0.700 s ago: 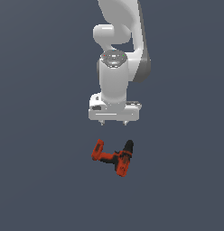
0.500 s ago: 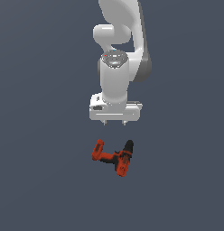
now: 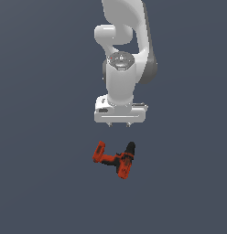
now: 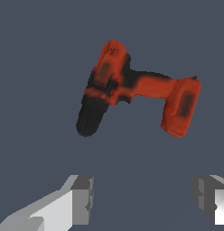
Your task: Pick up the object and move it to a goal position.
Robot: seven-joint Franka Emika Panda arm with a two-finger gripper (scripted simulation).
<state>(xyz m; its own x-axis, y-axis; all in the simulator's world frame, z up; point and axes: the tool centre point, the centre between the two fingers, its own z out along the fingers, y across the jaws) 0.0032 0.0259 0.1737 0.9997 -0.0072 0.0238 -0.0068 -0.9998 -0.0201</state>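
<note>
Drill (image 3: 116,161) is lying on the grey surface (image 3: 42,183) in the lower centre of the exterior view, being approached from above; fingers (image 4: 82,198) are spread wide, holding nothing. Descent and alignment are being called for next.

Red-orange drill (image 3: 116,160) (image 4: 132,89), black chuck, blocky battery base; apparently lying on side, on grey surface.

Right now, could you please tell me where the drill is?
The drill lies on the floor just below the open claw, untouched, near the middle of the exterior view.
</note>
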